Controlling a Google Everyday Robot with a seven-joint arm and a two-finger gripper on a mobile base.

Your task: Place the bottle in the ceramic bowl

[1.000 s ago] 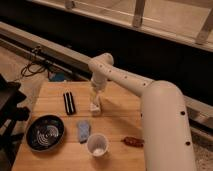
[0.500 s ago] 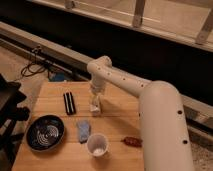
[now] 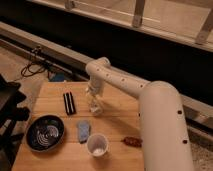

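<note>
Barely begun: gripper (image 3: 93,100) down at bottle (image 3: 95,108), well right of ceramic bowl (image 3: 29,137); grasp impossible to tell; lifting, carrying, placing outstanding.

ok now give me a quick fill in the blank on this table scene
1. In the camera view, the gripper is at the bottle, to the ____ of the black bar.
2. The ceramic bowl, with no bottle in it, is ____ in colour.
3. The cup beside the blue object is ____.
Missing words: right; black; white.
</note>
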